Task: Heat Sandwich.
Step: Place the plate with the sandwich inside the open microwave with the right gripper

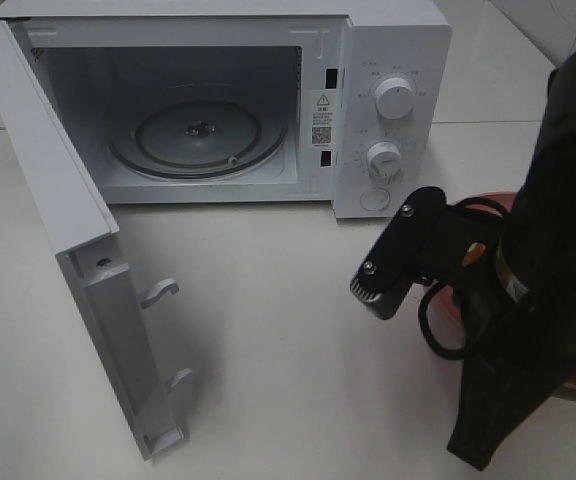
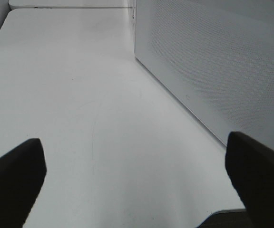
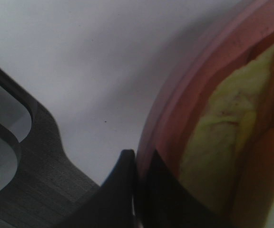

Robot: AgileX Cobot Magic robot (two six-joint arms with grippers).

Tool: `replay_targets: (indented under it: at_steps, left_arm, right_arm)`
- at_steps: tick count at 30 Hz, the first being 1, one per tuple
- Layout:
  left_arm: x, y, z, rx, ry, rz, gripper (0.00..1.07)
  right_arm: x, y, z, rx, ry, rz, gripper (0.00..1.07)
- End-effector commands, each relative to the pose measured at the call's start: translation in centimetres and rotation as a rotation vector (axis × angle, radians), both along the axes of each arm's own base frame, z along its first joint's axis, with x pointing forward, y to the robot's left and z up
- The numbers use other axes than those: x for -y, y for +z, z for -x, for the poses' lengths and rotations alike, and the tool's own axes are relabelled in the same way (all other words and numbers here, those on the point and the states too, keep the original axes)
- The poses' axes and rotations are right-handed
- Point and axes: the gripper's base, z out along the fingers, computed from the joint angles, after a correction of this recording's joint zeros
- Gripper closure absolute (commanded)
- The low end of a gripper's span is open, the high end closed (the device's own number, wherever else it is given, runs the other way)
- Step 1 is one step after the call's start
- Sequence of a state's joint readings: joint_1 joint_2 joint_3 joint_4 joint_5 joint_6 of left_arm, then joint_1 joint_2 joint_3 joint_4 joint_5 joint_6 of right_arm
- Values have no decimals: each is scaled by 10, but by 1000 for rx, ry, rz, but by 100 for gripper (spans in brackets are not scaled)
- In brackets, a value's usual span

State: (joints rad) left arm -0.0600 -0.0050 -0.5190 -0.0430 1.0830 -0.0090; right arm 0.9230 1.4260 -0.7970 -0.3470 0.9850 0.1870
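Hidden: right arm (image 1: pixel 538 300), at 4 o'clock, covers most of the pink plate (image 3: pixel 172 95). The sandwich (image 3: pixel 222 137) on it shows only at the wrist camera, cut by the frame.
Right end effector (image 3: pixel 138 166): pressed together on the plate's rim.
Left end effector (image 2: pixel 137 173): spread wide beside the door (image 2: pixel 213 61), unseen from above.
Room: worktop (image 1: pixel 268 350) runs from the plate to the cavity.
Obstacle: door swung open, 10 to 7 o'clock.
Far: microwave (image 1: pixel 393 50), 12 o'clock, with turntable (image 1: pixel 198 130).
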Motion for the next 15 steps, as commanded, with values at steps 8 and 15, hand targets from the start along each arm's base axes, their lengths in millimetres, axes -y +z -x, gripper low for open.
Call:
replay_targets:
  at_steps: [8, 15]
  left_arm:
    - [0, 0, 3, 33, 7, 8, 9]
    - [0, 0, 3, 33, 7, 8, 9]
  right_arm:
    - [-14, 3, 17, 13, 236, 56, 107]
    - [-20, 3, 22, -8, 434, 83, 107]
